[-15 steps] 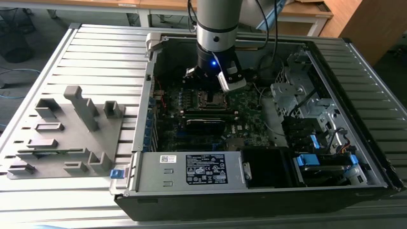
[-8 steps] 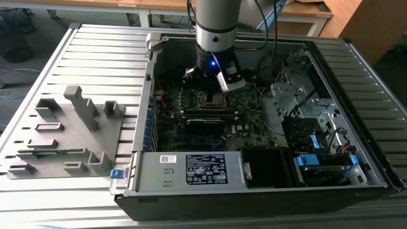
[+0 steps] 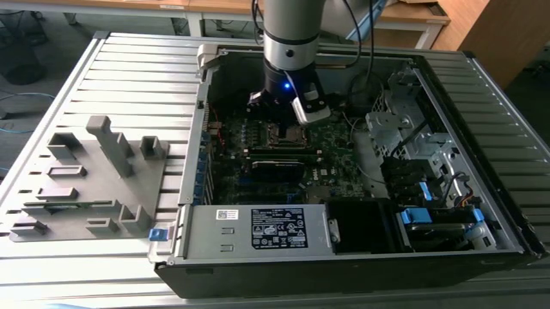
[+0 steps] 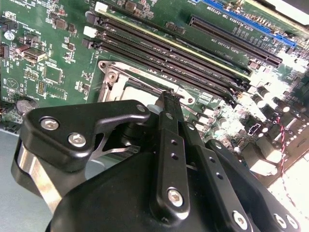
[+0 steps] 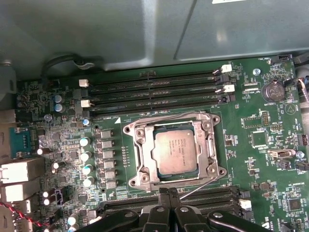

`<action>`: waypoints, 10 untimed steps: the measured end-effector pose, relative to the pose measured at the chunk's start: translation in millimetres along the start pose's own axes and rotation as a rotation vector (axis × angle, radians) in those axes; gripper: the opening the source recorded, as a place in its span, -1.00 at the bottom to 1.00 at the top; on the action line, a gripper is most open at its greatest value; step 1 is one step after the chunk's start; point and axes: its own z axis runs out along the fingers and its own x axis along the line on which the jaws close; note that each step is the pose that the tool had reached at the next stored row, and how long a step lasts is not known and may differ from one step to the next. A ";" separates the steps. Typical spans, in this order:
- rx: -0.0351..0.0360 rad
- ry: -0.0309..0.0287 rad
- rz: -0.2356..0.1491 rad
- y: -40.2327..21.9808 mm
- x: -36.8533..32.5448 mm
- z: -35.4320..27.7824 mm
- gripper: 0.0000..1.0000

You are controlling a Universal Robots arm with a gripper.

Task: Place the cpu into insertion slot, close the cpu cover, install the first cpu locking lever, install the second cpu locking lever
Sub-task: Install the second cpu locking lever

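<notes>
A: How far along is the job?

B: Starting nearest the camera: the hand (image 5: 166,207) hovers low at the socket's edge, its fingertips (image 4: 170,99) drawn together with nothing between them, so clenched and empty. Whether they touch the thin wire lever (image 5: 200,186) just beside them, I cannot tell.

A: And past it?

B: The cpu (image 5: 175,152) sits flat in the insertion slot (image 5: 140,131), so placing looks done. The cpu cover (image 5: 205,140) lies down around the chip, framing its silver top; closing seems done too. That one lever angles out from the socket, so I'd judge the levers not yet fully latched.

A: Farther?

B: The memory slots (image 5: 154,89), then the grey case wall (image 5: 120,34).
</notes>
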 end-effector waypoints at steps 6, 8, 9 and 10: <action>0.0001 -0.0003 0.000 -0.7 4.1 0.3 -0.79; 0.0000 -0.0003 0.000 -1.4 4.4 0.2 -0.79; 0.0000 -0.0002 0.000 -1.9 4.4 0.2 -0.79; 0.0000 -0.0003 0.000 -2.6 4.4 0.2 -0.79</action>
